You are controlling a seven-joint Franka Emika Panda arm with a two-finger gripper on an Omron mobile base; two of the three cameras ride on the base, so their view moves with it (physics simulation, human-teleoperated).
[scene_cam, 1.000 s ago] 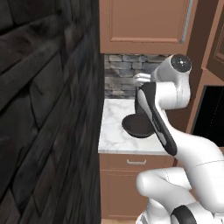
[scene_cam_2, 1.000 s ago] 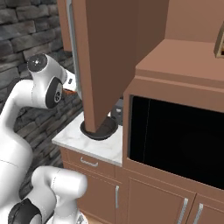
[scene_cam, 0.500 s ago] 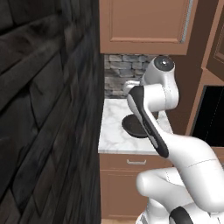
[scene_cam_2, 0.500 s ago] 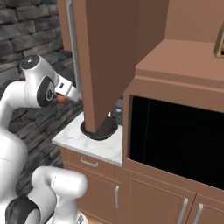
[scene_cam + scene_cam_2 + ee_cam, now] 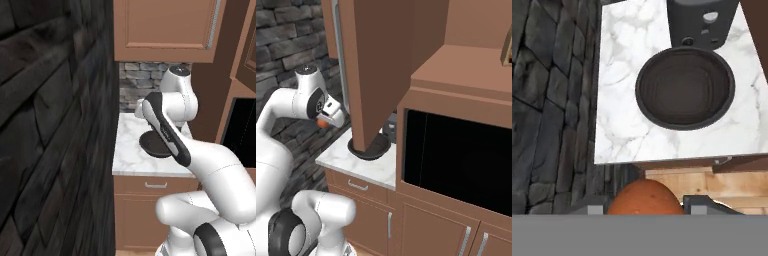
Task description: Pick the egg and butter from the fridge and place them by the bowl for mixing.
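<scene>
Hand view shows you the pincer (image 5: 646, 207) clamped on the egg (image 5: 644, 198), held above the near edge of the marble counter (image 5: 619, 100), so it can be set down beside the dark bowl (image 5: 685, 87).

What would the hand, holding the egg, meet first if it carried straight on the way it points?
Probably the marble counter beside the dark bowl; the hand grips the egg. Depth is unclear.

The egg (image 5: 644, 197) is orange-red, the bowl (image 5: 685, 88) dark grey-brown, the counter (image 5: 619, 100) white marble with grey veins, the wall (image 5: 547, 105) dark grey stone, the cabinets (image 5: 421, 65) brown.
</scene>
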